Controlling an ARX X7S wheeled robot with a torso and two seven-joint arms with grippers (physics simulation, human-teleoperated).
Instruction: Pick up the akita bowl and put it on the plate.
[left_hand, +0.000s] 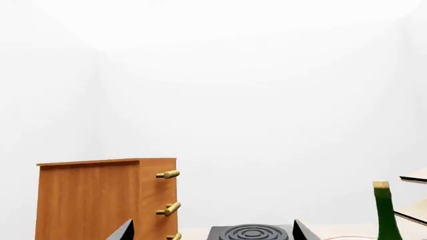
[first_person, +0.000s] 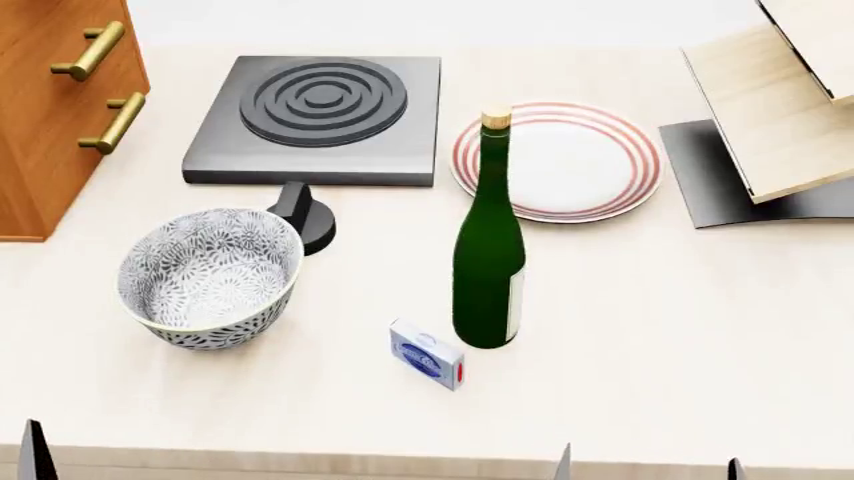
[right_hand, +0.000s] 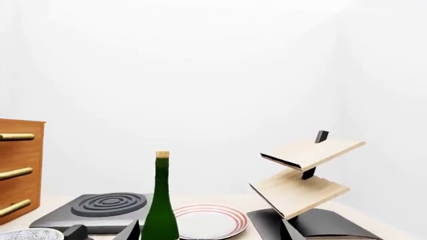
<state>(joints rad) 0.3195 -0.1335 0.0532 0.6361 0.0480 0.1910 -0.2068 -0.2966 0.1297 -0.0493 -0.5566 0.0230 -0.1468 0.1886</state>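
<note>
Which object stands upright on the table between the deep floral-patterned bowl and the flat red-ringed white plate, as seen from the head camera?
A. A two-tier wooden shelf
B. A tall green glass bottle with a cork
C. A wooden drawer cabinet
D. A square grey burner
B: the tall green glass bottle stands upright between the grey-blue floral bowl and the red-ringed white plate, with a small blue and white box beside its base.
</note>
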